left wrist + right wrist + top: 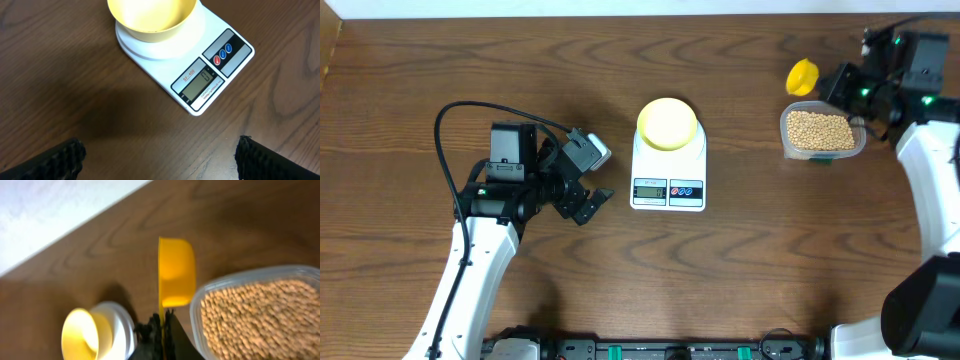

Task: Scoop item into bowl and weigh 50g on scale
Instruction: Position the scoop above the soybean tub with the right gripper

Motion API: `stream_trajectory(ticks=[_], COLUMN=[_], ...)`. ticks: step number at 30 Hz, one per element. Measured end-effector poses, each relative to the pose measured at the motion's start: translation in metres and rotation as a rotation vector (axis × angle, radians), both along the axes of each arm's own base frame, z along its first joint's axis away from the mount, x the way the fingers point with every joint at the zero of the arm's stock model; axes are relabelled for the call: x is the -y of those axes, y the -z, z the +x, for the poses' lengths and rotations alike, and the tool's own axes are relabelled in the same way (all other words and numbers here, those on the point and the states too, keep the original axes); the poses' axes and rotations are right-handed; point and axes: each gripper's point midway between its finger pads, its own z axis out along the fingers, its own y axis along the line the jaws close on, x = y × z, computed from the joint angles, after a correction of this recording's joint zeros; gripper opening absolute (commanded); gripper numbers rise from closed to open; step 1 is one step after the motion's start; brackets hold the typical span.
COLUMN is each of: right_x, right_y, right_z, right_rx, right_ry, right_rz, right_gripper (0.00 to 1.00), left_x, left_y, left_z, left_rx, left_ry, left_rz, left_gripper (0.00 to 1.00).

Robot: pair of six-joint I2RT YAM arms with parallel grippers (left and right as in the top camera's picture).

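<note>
The pale yellow-green bowl (667, 123) stands empty on the white scale (668, 172), whose display faces the table's front. The tan beans (819, 128) fill a clear plastic tub (823, 133) at the right. My right gripper (163, 317) is shut on the thin handle of a yellow scoop (175, 272), which hangs empty just behind the tub (250, 311); the scoop (802, 76) shows beyond the tub in the overhead view. My left gripper (582, 195) stands open over bare table left of the scale (186, 59), its fingers (62, 159) wide apart with nothing between them.
The white wall edge runs along the table's far side (45, 215). Bare wood surrounds the scale. A black cable (450, 130) loops off the left arm.
</note>
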Motion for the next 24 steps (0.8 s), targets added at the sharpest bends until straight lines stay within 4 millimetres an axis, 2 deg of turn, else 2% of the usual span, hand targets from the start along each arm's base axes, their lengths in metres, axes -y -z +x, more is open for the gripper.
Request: stream_trajectory(ticks=[3, 6, 13, 19, 24], right_x=[0.003, 0.006, 0.020, 0.040, 0.048], right_y=[-0.023, -0.032, -0.018, -0.017, -0.022], right_z=[-0.006, -0.016, -0.041, -0.037, -0.030], right_rx=[-0.015, -0.045, -0.159, -0.143, -0.103], right_ry=[-0.008, -0.012, -0.009, -0.001, -0.007], right_rz=[-0.040, -0.071, -0.179, -0.321, -0.387], right_gripper=[0.01, 0.01, 0.01, 0.01, 0.01], left_x=[0.000, 0.000, 0.000, 0.000, 0.000], left_y=[0.000, 0.000, 0.000, 0.000, 0.000], left_z=[0.000, 0.000, 0.000, 0.000, 0.000], left_rx=[0.000, 0.000, 0.000, 0.000, 0.000], left_ry=[0.000, 0.000, 0.000, 0.000, 0.000], left_rz=[0.000, 0.000, 0.000, 0.000, 0.000], left_gripper=[0.98, 0.98, 0.98, 0.98, 0.98])
